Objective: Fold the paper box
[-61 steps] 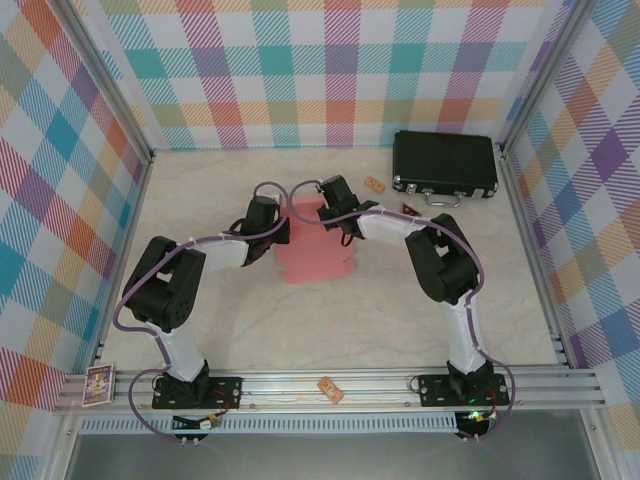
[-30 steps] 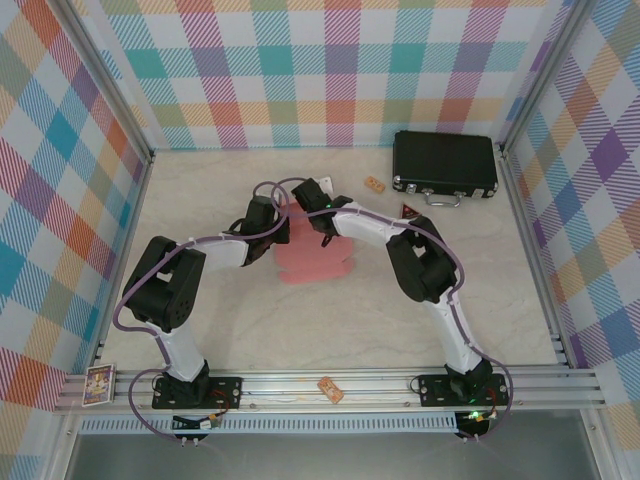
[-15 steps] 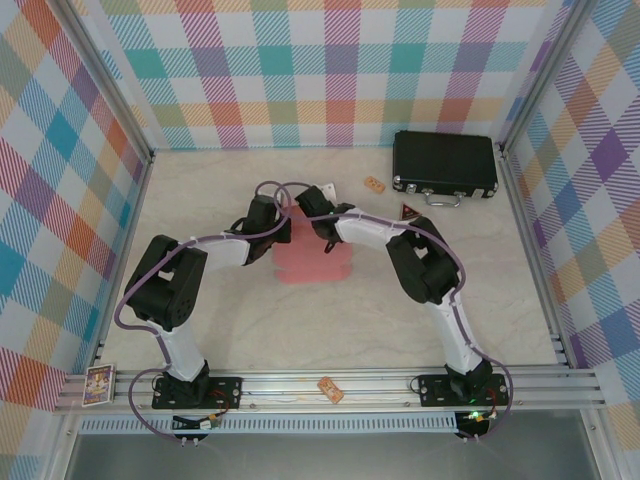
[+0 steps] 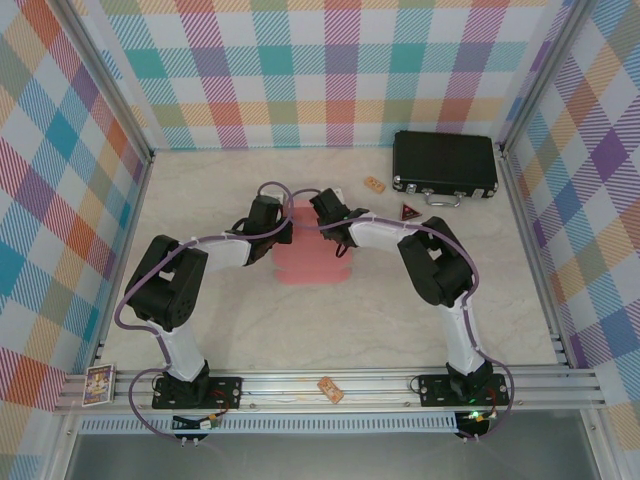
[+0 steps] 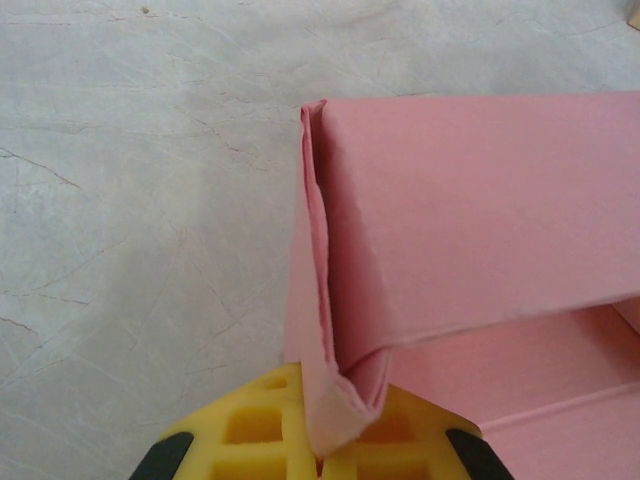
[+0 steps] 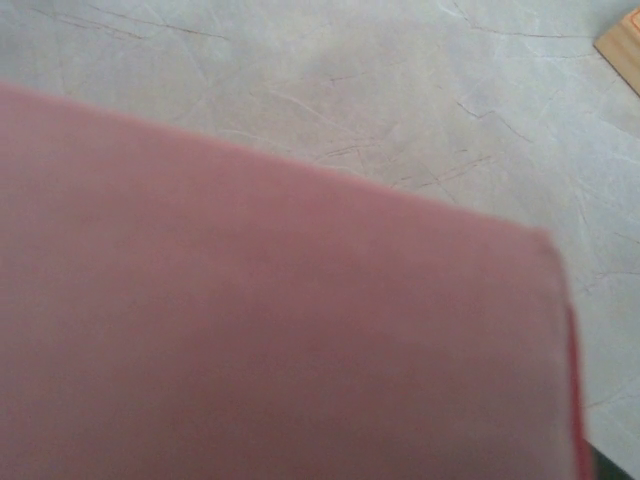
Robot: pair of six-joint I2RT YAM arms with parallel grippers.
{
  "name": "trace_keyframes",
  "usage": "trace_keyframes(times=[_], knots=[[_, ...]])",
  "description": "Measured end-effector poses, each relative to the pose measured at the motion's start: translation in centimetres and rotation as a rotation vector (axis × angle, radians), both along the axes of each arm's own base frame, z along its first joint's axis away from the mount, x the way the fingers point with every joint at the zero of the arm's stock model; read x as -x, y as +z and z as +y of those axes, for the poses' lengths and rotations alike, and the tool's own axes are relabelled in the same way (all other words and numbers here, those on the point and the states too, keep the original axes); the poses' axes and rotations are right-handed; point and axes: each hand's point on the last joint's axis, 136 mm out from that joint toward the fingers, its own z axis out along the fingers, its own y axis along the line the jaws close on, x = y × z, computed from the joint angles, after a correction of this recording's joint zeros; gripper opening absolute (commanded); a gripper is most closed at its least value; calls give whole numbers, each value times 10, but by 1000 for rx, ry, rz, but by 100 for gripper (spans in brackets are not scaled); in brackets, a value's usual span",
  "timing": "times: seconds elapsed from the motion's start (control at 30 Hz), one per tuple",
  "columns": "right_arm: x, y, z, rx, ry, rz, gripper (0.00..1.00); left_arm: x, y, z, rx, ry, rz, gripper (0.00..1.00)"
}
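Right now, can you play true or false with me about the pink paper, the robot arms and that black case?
1. The left gripper is pinching a folded edge of the paper box. True.
2. The black case sits on top of the paper box. False: it lies well apart from it, by the back right corner of the table.
3. The paper box is blue. False: it is salmon pink.
4. The right gripper is at the paper box too, on its far side. True.
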Motion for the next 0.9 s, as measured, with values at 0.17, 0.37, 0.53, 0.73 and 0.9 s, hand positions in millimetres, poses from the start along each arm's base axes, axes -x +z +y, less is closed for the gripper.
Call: trace_keyframes(times=[0.17, 0.37, 0.53, 0.73, 0.9], knots=[[2, 0, 0, -9, 4, 0, 40, 0, 0, 0, -1, -1, 0, 0], [2, -1, -3, -1, -7, -4, 37, 0, 0, 0, -1, -1, 0, 0], [3, -2, -4, -2, -6, -4, 32, 0, 0, 0, -1, -1, 0, 0], [3, -1, -5, 3, -13, -4, 19, 0, 0, -1, -3, -6, -1, 0], [-3, 1, -6, -8, -68, -5, 13, 1, 0, -2, 0, -11, 1, 0]])
